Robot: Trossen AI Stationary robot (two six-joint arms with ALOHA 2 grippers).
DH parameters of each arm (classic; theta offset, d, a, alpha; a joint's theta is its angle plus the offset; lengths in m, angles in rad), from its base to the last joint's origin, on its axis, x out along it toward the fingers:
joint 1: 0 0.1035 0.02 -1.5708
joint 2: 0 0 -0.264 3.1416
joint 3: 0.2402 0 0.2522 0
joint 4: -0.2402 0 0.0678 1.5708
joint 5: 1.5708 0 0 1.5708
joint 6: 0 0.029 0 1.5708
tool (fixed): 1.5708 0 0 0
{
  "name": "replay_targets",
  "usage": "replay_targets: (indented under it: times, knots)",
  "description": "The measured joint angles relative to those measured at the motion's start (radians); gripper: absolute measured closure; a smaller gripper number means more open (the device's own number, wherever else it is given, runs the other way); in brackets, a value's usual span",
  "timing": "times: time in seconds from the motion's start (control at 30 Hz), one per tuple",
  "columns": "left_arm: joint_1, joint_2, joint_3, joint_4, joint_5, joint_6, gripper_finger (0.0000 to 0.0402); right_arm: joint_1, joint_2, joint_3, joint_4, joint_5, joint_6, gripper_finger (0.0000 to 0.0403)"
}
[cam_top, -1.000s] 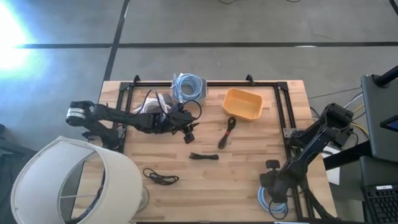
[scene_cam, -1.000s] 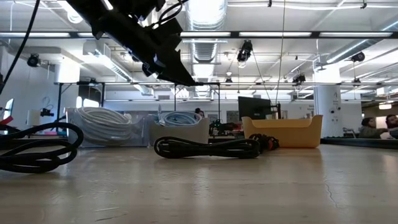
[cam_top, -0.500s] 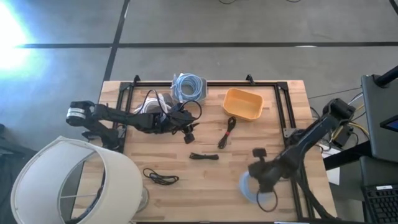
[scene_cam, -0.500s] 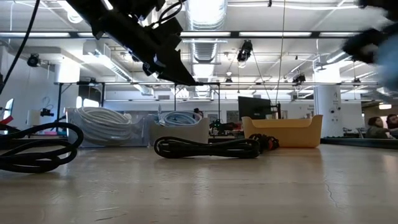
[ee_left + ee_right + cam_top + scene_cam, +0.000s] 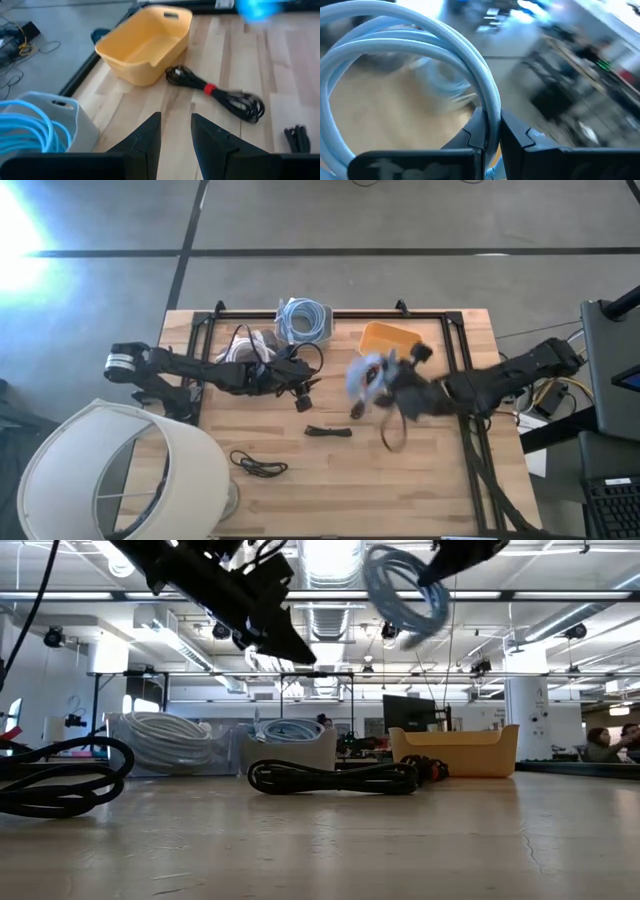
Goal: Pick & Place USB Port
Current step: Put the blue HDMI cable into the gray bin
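Note:
A coil of light-blue cable (image 5: 365, 375) is in the air over the table's middle, blurred, just on the near side of the yellow bin (image 5: 392, 340). My right gripper (image 5: 400, 385) reaches in from the table's right and is shut on it. The low view shows the coil (image 5: 405, 590) high above the tabletop. My left gripper (image 5: 303, 395) hovers left of centre, open (image 5: 176, 116) and touching nothing. A black cable with a red tie (image 5: 215, 92) lies on the wood beside the yellow bin (image 5: 145, 42). My right gripper (image 5: 493, 115) pinches the light-blue coil between its two fingers, at one stretch of its gathered strands (image 5: 487, 95). The arm comes in roughly level from the table's right. The coil is lifted clear of the table, its loops (image 5: 405, 590) standing out past the fingers.
A grey bin holding more blue cable (image 5: 303, 318) stands at the far edge, with another bin (image 5: 243, 345) to its left. Black cable bundles (image 5: 328, 431) (image 5: 258, 467) lie on the near half. A large white drum-like shade (image 5: 110, 470) overhangs the near left corner.
My right gripper has swept from the table's near right corner up and toward the far side and the middle, ending beside the yellow bin. It picked the blue coil up off the table on the way. The motion is fast and blurred.

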Motion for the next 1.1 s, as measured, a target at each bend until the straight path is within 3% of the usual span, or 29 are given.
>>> replay_targets:
  times: [0.3, 0.5, 0.57, 0.93, 1.1]
  knots:
    - [-0.002, -0.032, 0.001, -0.015, -0.005, 0.025, 0.0291, -0.341, 0.150, 0.029, 0.432, -0.025, -0.214, 0.0378]
    - [-0.002, -0.033, 0.001, -0.070, -0.214, 0.022, 0.0291, -0.515, 0.327, 0.039, 0.749, -0.346, -0.259, 0.0378]
    - [-0.001, -0.033, 0.001, -0.087, -0.289, 0.021, 0.0291, -0.553, 0.390, 0.062, 0.824, -0.405, -0.268, 0.0378]
    - [-0.001, -0.034, 0.001, -0.111, -0.328, 0.021, 0.0291, -0.628, 0.690, 0.291, 0.746, -0.448, -0.193, 0.0372]
    - [-0.001, -0.034, 0.001, -0.138, -0.328, 0.017, 0.0291, -0.636, 0.787, 0.405, 0.595, -0.444, -0.187, 0.0359]
